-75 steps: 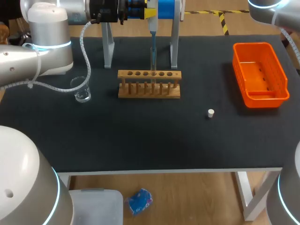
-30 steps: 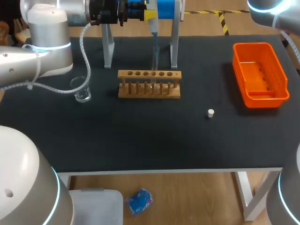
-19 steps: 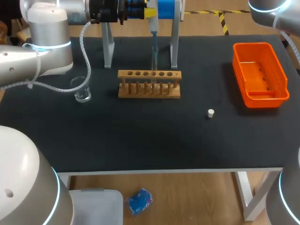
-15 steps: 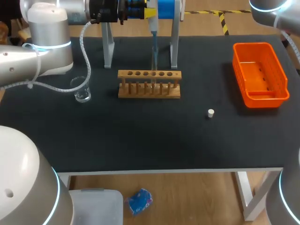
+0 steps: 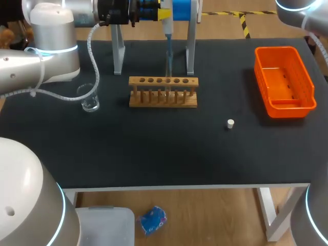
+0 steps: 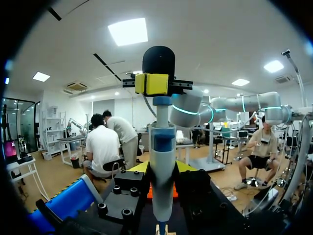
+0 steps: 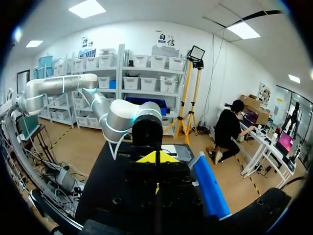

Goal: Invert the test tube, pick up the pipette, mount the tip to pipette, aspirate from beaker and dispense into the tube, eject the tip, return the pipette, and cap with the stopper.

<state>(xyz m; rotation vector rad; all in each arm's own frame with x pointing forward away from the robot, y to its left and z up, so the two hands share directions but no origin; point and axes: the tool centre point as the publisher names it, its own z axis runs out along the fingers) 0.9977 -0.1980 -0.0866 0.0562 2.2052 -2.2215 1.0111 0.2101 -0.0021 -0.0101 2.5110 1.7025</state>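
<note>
- Pipette [image 5: 167, 41], head view: hangs upright at the table's far side, btw the two white posts of the stand [image 5: 190, 48]. Its tip points down just over the wooden rack [image 5: 163, 100]. The left gripper [image 5: 163, 14] grips it at the top, and the left arm [image 5: 46, 51] comes in from the left.
- Head view, rest: the beaker [image 5: 89, 98] stands left of the rack, apart from it. The white stopper [image 5: 230, 123] lies alone on the black table [image 5: 154, 148], right of the rack & nearer the front. The orange bin [image 5: 287, 107] sits at the right side. The right arm [image 5: 302, 10] shows only at the far right corner, its gripper out of frame.
- Left wrist view: pipette [image 6: 161, 161] stands upright inside the left gripper [image 6: 161, 169]. The yellow fingertips [image 6: 185, 167] sit on either side of its body, clamped onto it.
- Right wrist view: right gripper [image 7: 156, 157] has its yellow tips pressed together, w/ only a thin seam btw them. The left arm [image 7: 122, 117] is ahead of it, over the table.
</note>
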